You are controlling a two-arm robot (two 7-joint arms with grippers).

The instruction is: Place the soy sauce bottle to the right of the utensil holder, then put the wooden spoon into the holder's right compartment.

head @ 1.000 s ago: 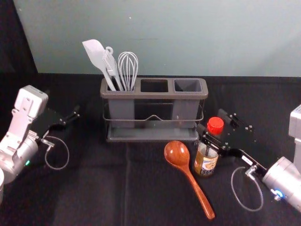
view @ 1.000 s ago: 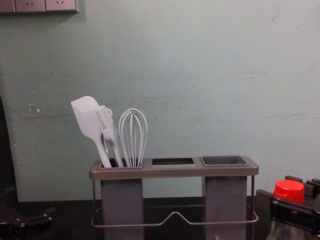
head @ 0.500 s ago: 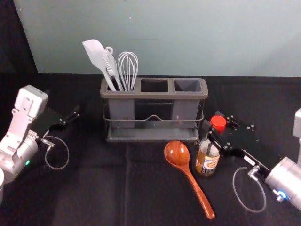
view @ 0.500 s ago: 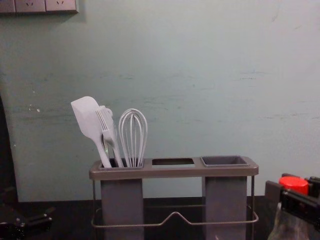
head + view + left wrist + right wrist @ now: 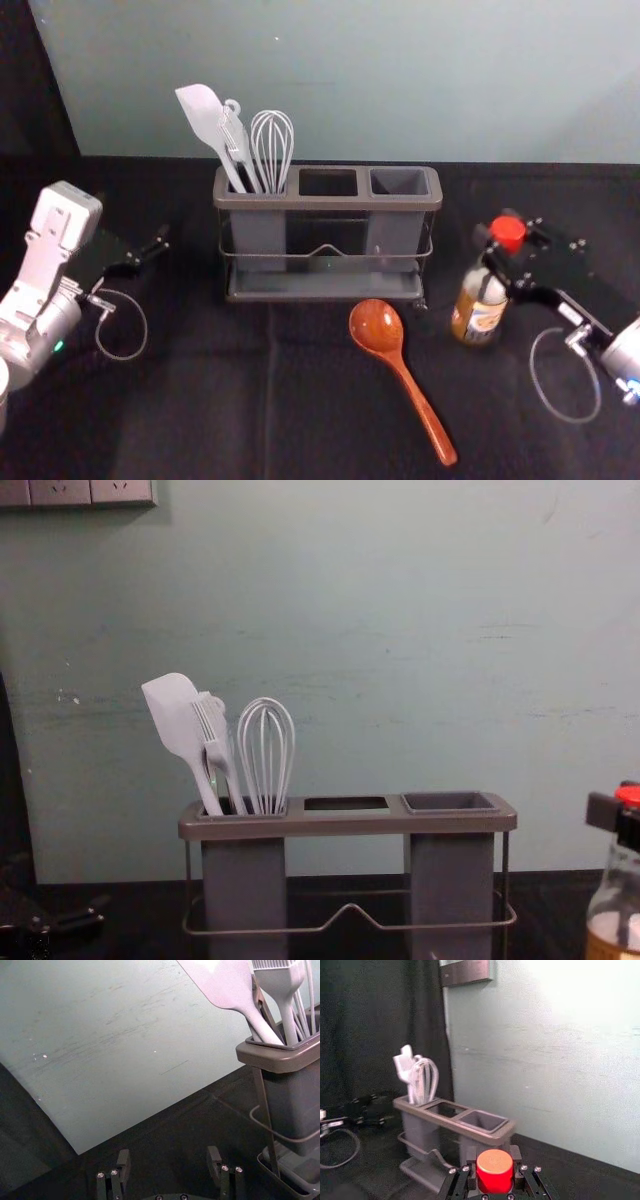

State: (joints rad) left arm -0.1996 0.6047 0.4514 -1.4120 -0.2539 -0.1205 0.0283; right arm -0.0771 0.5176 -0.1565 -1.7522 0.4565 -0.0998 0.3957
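Bottle: 1, clear red-capped soy sauce bottle (image 5: pixel 482 306), right of frame in head view, right of holder; orange-and-white label, text unreadable
Right gripper (image 5: pixel 508 242): jaws closed around bottle just below cap
Left gripper (image 5: pixel 149 252): left of frame, jaws wide apart, empty
Spoon: 1, brown wooden spoon (image 5: pixel 377 327), lower centre
Holder: 1, grey three-compartment utensil holder (image 5: pixel 328 202), centre; white spatula (image 5: pixel 203 112), brush (image 5: pixel 236 136), whisk (image 5: pixel 272 145) in left compartment

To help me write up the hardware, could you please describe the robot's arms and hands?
The left arm and right arm have rounded silver-grey sections, with a green light on the left and a blue light on the right. The left hand and right hand are black with silvery screw heads; a thin grey cable loops beside each.
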